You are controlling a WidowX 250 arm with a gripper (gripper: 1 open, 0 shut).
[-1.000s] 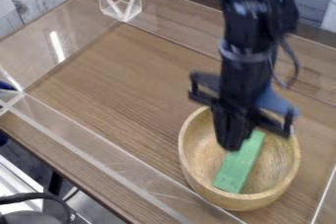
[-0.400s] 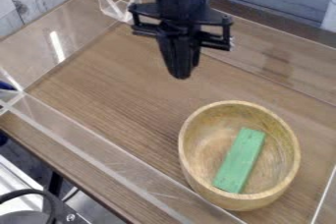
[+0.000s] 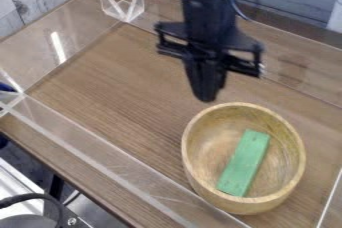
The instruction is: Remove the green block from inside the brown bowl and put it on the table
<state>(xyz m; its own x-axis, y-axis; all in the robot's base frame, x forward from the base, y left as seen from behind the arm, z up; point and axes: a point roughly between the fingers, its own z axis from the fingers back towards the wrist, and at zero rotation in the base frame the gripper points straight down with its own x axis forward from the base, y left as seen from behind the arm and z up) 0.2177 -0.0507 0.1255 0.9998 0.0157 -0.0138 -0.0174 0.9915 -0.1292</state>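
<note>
The green block point(image 3: 245, 162) lies flat inside the brown bowl point(image 3: 201, 142), aligned roughly front to back, at the near right of the table point(image 3: 107, 87). My black gripper point(image 3: 205, 93) hangs over the tabletop just beyond the bowl's far-left rim, pointing down. Its fingers are shut with nothing between them. It touches neither the bowl nor the block.
Low clear acrylic walls point(image 3: 80, 147) edge the tabletop on the near and left sides. A clear acrylic bracket point(image 3: 123, 4) stands at the far left corner. The arm's cables trail behind the gripper toward the back.
A second ago the gripper was down in the bowl at the block. It then rose and swung to the far left, and has now come back right toward the bowl. The block stayed put.
</note>
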